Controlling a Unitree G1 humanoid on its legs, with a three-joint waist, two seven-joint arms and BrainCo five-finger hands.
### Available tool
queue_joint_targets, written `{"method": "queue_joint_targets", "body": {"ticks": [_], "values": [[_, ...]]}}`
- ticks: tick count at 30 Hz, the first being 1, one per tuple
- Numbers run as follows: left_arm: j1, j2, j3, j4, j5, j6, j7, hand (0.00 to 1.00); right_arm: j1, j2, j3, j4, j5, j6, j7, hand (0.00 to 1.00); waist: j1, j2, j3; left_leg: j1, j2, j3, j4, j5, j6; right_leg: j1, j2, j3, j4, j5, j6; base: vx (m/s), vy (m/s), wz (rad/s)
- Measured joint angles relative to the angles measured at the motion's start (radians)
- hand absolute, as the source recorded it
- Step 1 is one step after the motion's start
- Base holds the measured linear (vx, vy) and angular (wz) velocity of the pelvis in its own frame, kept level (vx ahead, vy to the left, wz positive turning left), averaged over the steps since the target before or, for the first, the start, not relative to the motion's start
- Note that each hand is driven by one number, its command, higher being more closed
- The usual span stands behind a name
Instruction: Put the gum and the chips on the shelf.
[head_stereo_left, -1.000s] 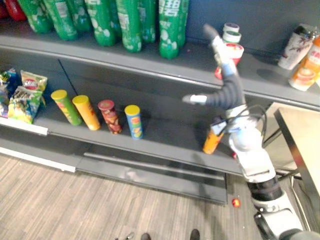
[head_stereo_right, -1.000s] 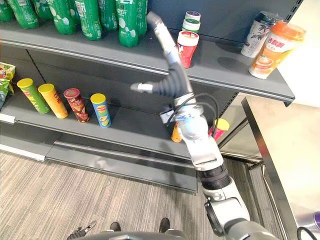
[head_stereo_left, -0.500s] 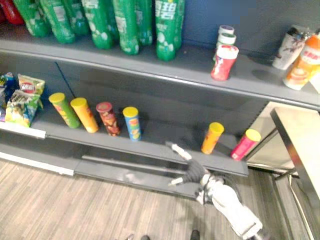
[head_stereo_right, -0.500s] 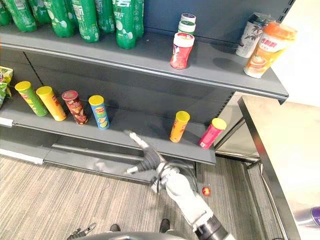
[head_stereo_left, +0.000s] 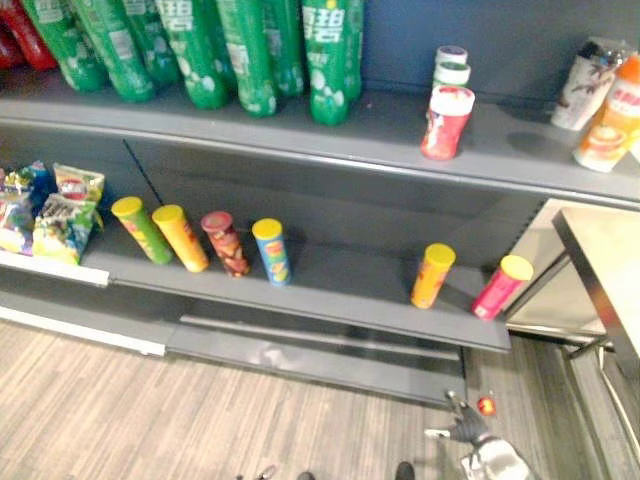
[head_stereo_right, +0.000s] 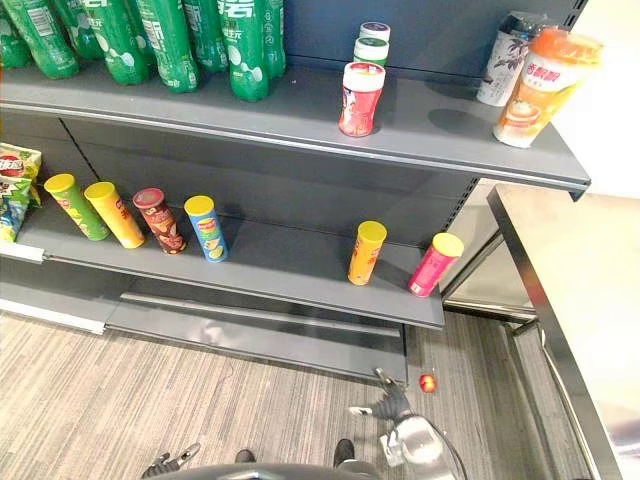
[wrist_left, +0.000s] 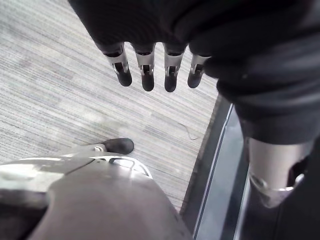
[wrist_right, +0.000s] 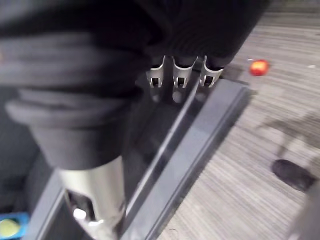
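Observation:
A red-and-white gum tub (head_stereo_left: 446, 122) stands upright on the upper shelf (head_stereo_left: 380, 140), with two more small tubs behind it. On the lower shelf (head_stereo_left: 330, 285) stand several chips tubes, among them an orange one (head_stereo_left: 432, 276) and a pink one (head_stereo_left: 501, 287) leaning at the right end. My right hand (head_stereo_right: 388, 404) hangs low over the floor, below the shelf's front edge, open and empty; its fingers (wrist_right: 180, 80) are straight in the right wrist view. My left hand (wrist_left: 150, 70) hangs open over the carpet with nothing in it.
Green bottles (head_stereo_left: 250, 50) fill the upper shelf's left, and drink cups (head_stereo_right: 540, 85) stand at its right end. Snack bags (head_stereo_left: 60, 205) lie at the lower shelf's left. A small red ball (head_stereo_left: 487, 405) lies on the floor. A metal table (head_stereo_right: 570, 290) stands at the right.
My right arm has come down from beside the gum tub on the upper shelf, past the lower shelf, to near the floor. The gum tub stays standing on the shelf.

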Motion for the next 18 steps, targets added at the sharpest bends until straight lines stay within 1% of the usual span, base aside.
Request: {"method": "queue_joint_targets", "body": {"ticks": [1,4,9,14,17,18], "values": [[0.0,0.0,0.0,0.0,0.0,0.0,-0.001,0.0,-0.002,0.003,-0.017,0.042,0.004,0.012,-0.005,0.0,0.0,0.005,0.001,0.0,0.0,0.0,0.0,-0.001,0.0,0.0,0.0,0.0,0.0,0.0,0.0,0.03,0.004,-0.01],[0.0,0.002,-0.009,0.0,-0.003,-0.001,-0.008,0.0,-0.006,0.041,-0.089,0.163,0.021,0.022,-0.024,0.0,0.0,0.007,0.001,0.0,0.001,-0.002,0.0,-0.002,-0.002,0.001,0.001,-0.003,0.0,-0.002,0.002,0.03,-0.006,0.01],[0.003,0.003,-0.009,0.0,-0.002,-0.001,-0.024,0.0,-0.003,0.059,-0.163,0.235,0.031,0.03,-0.037,0.0,-0.008,0.007,0.001,0.001,-0.002,-0.001,0.0,-0.005,-0.001,0.002,-0.002,-0.003,0.0,-0.003,0.003,0.0,0.0,0.0],[0.004,0.002,-0.007,0.001,-0.013,-0.001,-0.037,0.0,-0.002,0.075,-0.226,0.284,0.083,0.034,-0.04,0.0,-0.008,0.01,0.003,0.004,-0.003,-0.001,0.0,-0.006,-0.001,0.006,-0.004,-0.005,-0.001,-0.004,0.002,0.0,0.0,0.0],[0.005,0.002,-0.005,0.0,-0.036,-0.001,-0.047,0.0,-0.002,0.077,-0.276,0.324,0.117,0.037,-0.034,0.0,-0.01,0.014,0.024,0.038,-0.004,0.001,0.0,-0.011,0.0,0.04,-0.005,-0.009,0.0,-0.014,0.011,0.01,0.005,0.04],[0.007,0.001,-0.005,0.0,-0.05,-0.001,-0.049,0.0,0.001,0.077,-0.297,0.334,0.118,0.039,-0.032,0.0,-0.011,0.01,0.027,0.043,-0.004,0.002,0.003,-0.014,0.002,0.04,-0.007,-0.009,0.015,-0.026,0.01,0.0,0.034,0.07]]}}
